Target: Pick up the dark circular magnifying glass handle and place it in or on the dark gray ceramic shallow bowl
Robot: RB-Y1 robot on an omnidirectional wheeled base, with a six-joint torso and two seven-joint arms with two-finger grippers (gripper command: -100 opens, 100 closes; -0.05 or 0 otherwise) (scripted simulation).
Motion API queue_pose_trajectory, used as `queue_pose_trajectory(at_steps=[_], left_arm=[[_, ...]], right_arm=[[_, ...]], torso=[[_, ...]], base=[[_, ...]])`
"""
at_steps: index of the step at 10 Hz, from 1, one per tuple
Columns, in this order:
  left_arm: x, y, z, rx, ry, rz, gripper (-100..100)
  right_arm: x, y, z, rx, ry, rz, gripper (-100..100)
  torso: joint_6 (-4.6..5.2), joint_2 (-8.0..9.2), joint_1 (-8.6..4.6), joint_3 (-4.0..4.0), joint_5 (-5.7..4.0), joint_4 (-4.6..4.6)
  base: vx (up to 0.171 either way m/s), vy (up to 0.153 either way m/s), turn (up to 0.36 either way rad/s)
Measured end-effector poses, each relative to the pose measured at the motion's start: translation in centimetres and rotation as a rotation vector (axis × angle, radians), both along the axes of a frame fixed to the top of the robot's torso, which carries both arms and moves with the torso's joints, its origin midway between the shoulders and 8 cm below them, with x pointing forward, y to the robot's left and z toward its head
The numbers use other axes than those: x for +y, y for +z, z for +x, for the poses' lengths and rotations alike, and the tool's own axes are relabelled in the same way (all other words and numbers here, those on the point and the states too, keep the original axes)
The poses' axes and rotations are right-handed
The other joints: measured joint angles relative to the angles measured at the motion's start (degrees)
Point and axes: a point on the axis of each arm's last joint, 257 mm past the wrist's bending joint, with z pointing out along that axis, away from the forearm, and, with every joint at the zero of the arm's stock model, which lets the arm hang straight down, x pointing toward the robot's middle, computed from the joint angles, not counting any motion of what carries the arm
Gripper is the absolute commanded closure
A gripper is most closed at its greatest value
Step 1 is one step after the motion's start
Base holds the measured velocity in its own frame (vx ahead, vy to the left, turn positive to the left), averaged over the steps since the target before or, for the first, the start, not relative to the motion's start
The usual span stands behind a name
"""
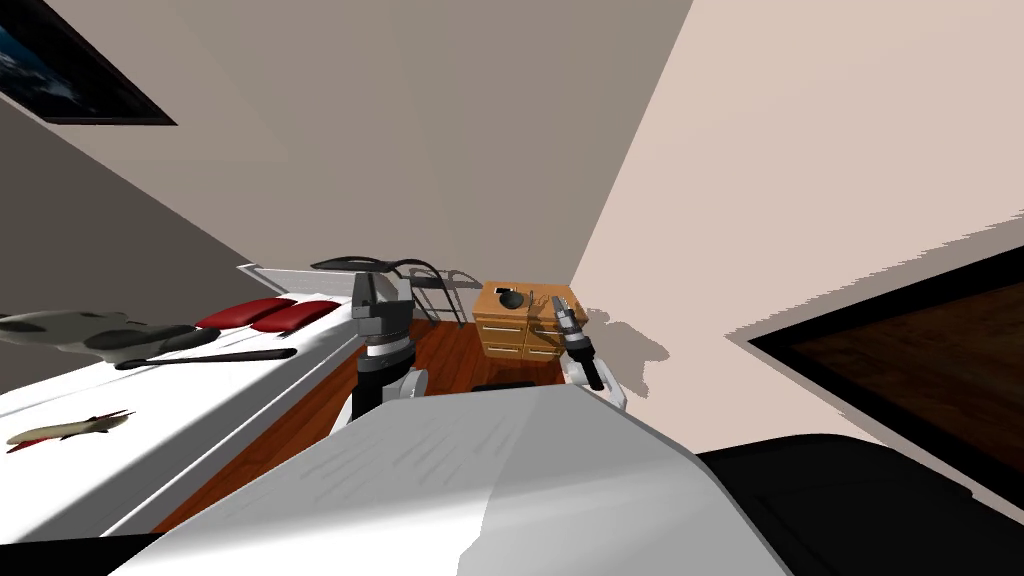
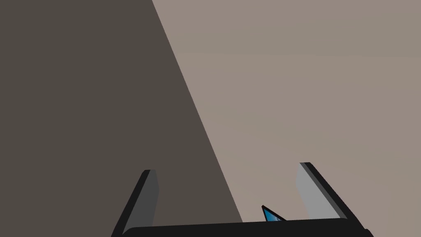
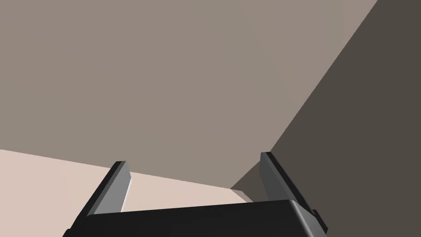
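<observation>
Nothing is picked up yet. The left claw [image 2: 227,167] and the right claw [image 3: 193,158] are both wide open and empty. One dark round thing [image 1: 508,298] sits on the one wooden chest [image 1: 505,337] far ahead. It is likely the bowl to put the magnifying glass in. Grabbing the magnifying glass and putting it down are both left.

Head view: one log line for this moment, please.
stage: pre-grasp | left fingers: open, empty | right fingers: open, empty | cabinet: ahead, dark round thing on top
</observation>
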Motion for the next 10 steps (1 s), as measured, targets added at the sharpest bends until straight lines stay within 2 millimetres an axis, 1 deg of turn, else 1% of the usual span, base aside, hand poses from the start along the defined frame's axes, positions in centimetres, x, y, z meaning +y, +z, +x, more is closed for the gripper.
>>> queue_pose_trajectory(at_steps=[3,4,6,10], left_arm=[[0.0,0.0,0.0,0.000,0.000,0.000,0],[0.0,0.0,0.0,0.000,0.000,0.000,0],[0.0,0.0,0.0,0.000,0.000,0.000,0],[0.0,0.0,0.0,0.000,0.000,0.000,0]], right_arm=[[-0.4,-2.5,1.0,0.033,-0.045,-0.112,-100],[-0.6,-3.0,1.2,0.041,-0.053,-0.134,-100],[-1.4,-5.1,1.8,0.066,-0.085,-0.214,-100],[-2.4,-7.8,3.0,0.110,-0.130,-0.323,-100]], torso=[[-0.01,-0.07,-0.02,-0.04,0.00,-0.02],[-0.01,-0.05,-0.07,-0.03,-0.01,-0.01],[0.00,-0.19,0.09,-0.11,0.01,-0.04],[0.00,-0.06,-0.07,-0.04,-0.01,-0.01]], base=[[0.049,0.078,-0.047],[0.052,0.064,-0.096],[0.082,0.112,-0.084],[0.046,0.070,-0.060]])
